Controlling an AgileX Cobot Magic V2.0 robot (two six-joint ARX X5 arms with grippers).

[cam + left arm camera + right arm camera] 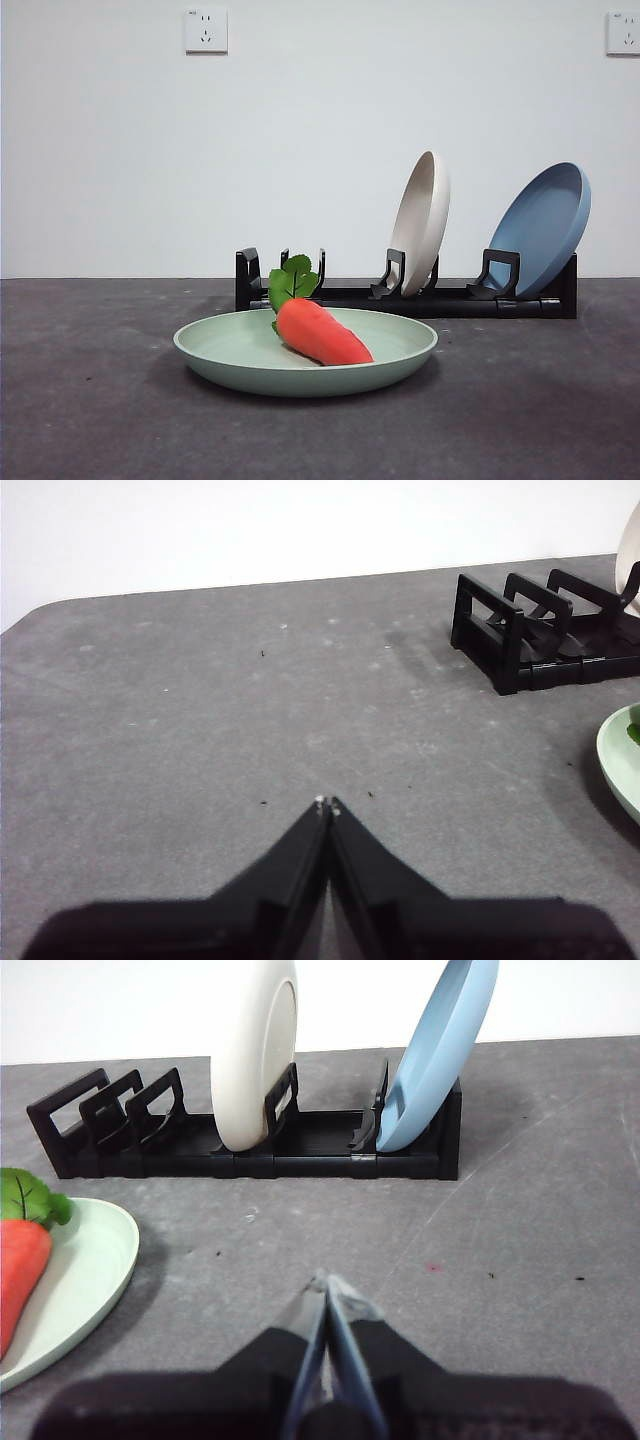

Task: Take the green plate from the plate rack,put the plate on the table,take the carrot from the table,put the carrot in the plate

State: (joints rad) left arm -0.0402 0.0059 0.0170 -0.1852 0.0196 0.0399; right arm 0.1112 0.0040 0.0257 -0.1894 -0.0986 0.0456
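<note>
Grey table (90,420), carrot (322,333) in green plate

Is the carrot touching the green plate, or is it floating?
Touching. In the front view the carrot lies right on the inside of the green plate, with no gap under it. Neither gripper is near it.

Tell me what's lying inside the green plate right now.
The carrot lies on its side inside the green plate, leaves toward the plate rack. Nothing else shows in the plate; the patch beneath the carrot is covered.
</note>
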